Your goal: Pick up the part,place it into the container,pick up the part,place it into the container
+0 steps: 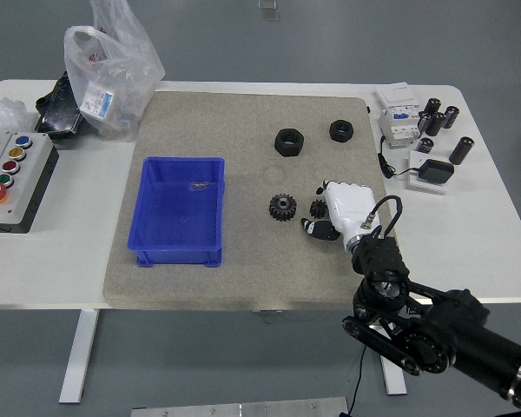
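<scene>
Right hand (346,208) is down on the grey mat (243,269), its white back turned up to the camera, and the small black gear (318,208) sits right at its fingertips, touching or nearly so. The fingers look curled downward over that spot, but whether they are clamped on the gear or just resting beside it I cannot tell from up here. The larger gear (282,207) lies just to the left, free on the mat, and 2 black hex nuts (290,142) sit farther back, well apart from the hand. The blue container (181,208) waits on the mat's left side, open and nearly bare, only a small pale scrap on its floor. These gears look like solid, rigid pieces, probably dense for their size, with toothed rims that give the fingers something to bite; a pinch across opposite teeth seems safest, since the flat faces lie low against the mat. The left arm is not in sight.
</scene>
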Robot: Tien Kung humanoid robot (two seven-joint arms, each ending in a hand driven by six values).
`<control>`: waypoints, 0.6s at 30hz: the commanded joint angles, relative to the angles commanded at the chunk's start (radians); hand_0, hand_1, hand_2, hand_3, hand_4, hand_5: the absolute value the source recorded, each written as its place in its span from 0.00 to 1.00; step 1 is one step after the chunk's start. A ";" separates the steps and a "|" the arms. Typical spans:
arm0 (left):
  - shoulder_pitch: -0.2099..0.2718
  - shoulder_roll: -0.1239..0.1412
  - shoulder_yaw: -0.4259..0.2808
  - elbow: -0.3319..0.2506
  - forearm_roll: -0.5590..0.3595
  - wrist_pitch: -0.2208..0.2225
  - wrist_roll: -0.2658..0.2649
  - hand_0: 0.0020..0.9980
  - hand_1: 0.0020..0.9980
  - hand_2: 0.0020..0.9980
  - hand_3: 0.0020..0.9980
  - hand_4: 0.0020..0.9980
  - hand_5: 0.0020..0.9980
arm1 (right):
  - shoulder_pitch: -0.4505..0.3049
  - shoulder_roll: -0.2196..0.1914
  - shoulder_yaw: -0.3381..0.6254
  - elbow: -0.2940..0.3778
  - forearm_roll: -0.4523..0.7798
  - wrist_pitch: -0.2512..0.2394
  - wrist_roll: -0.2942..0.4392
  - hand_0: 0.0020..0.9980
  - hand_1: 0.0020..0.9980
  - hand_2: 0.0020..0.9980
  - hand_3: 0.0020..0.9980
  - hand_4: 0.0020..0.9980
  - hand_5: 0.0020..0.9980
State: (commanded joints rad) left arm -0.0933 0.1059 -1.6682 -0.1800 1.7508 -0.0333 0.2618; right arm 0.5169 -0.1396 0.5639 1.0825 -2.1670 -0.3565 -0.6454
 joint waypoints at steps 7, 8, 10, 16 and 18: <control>0.001 -0.002 0.001 0.000 0.001 -0.001 -0.004 0.61 0.56 0.56 0.61 0.57 0.39 | -0.002 0.000 -0.008 -0.008 0.015 -0.016 0.000 0.22 0.37 0.24 0.42 0.10 0.04; 0.001 -0.002 0.001 0.000 0.001 -0.001 -0.004 0.61 0.56 0.56 0.61 0.57 0.39 | -0.002 0.000 -0.009 -0.009 0.016 -0.018 0.000 0.22 0.37 0.24 0.42 0.10 0.04; 0.001 -0.002 0.003 0.000 0.000 -0.001 -0.006 0.61 0.56 0.56 0.61 0.57 0.39 | -0.002 0.000 -0.011 -0.012 0.021 -0.029 0.000 0.22 0.37 0.24 0.42 0.10 0.04; 0.001 -0.003 0.013 0.000 -0.008 -0.002 -0.009 0.61 0.56 0.56 0.62 0.57 0.40 | 0.007 -0.002 -0.028 -0.003 0.029 -0.073 0.000 0.22 0.37 0.24 0.37 0.10 0.05; 0.001 -0.002 0.014 0.000 -0.008 -0.002 -0.009 0.61 0.56 0.56 0.62 0.57 0.40 | 0.022 -0.004 -0.040 0.013 0.027 -0.087 0.000 0.22 0.37 0.24 0.37 0.10 0.05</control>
State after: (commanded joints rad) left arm -0.0922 0.1035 -1.6546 -0.1800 1.7429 -0.0351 0.2533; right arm 0.5384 -0.1436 0.5236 1.0957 -2.1396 -0.4437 -0.6454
